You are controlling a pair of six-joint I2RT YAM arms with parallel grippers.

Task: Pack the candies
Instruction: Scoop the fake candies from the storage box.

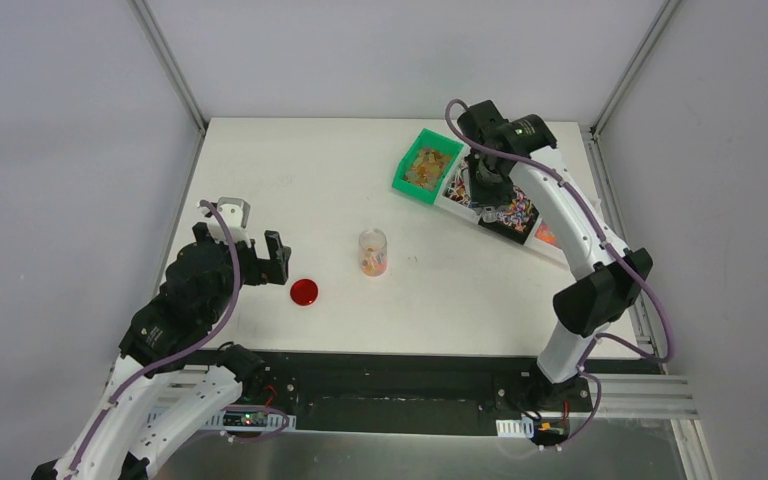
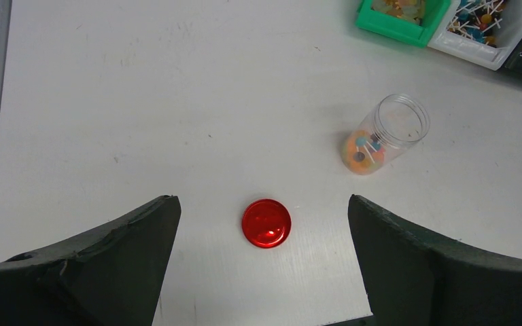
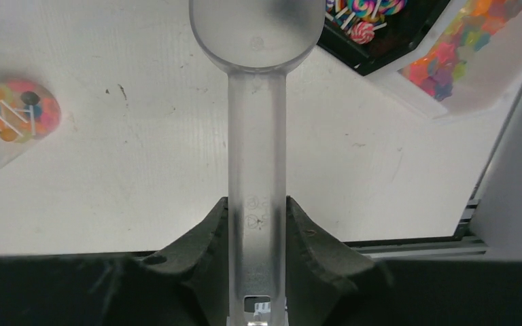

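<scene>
Candies (image 1: 508, 212): light, loose, unwrapped, too small to pinch, so scoop them. In bins (image 1: 401, 184) at the table's far right corner, some in the jar (image 2: 384, 136) mid-table. Right gripper (image 3: 257, 219) clamped on the scoop (image 3: 257, 136) handle. Left gripper (image 2: 262, 199) spread wide, empty.

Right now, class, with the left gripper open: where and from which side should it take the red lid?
Pinch the red lid across its rim, coming straight down: it lies flat on the table, a thin disc, so likely only opposite edges offer purchase.
</scene>
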